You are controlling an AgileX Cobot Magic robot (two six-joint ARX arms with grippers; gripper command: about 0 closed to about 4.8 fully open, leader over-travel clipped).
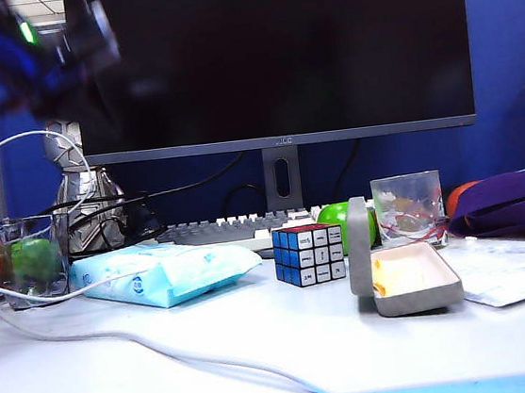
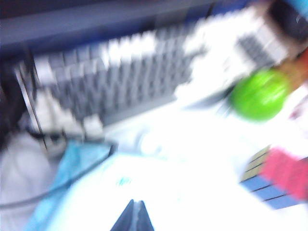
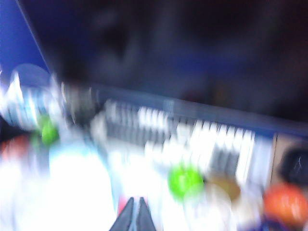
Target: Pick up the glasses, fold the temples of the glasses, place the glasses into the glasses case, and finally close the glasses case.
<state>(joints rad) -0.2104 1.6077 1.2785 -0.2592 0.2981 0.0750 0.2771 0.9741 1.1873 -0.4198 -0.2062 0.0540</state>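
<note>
- Glasses case (image 1: 407, 284): grey, oblong, open on the bench (image 1: 261, 348) right of centre in the exterior view; lid stands upright on its left side, cream lining faces up, with a small orange-yellow patch at the tray's left end.
- Glasses: not made out in any view; whether they lie in the case cannot be told.
- Puzzle cube (image 1: 309, 254): just left of the case, apart from it; shows as a blurred pink and blue block (image 2: 281, 179) in the left wrist view.
- Light-blue wipes packet (image 1: 162, 272): lies flat left of the cube.
- Green ball (image 1: 343, 220): behind the case lid, beside the keyboard (image 1: 224, 229); blurred green spot in both wrist views (image 2: 260, 94) (image 3: 184, 180).
- Patterned clear tumbler (image 1: 408, 210): stands behind the case.
- Second tumbler (image 1: 31, 261): far left, something green inside.
- White cable (image 1: 167, 354): trails across the bench front.
- Monitor (image 1: 270, 53): dark, at the back.
- Purple cloth (image 1: 514, 201) and a sheet of paper (image 1: 518, 272): far right.
- Left gripper (image 2: 134, 216): fingers pressed together, nothing between them, over the wipes packet, pointing toward the keyboard; view heavily blurred. A blurred dark arm (image 1: 27, 48) shows high at upper left in the exterior view.
- Right gripper (image 3: 135, 214): fingers pressed together, holding nothing, above the bench facing the keyboard and monitor; view heavily blurred; not seen in the exterior view.
</note>
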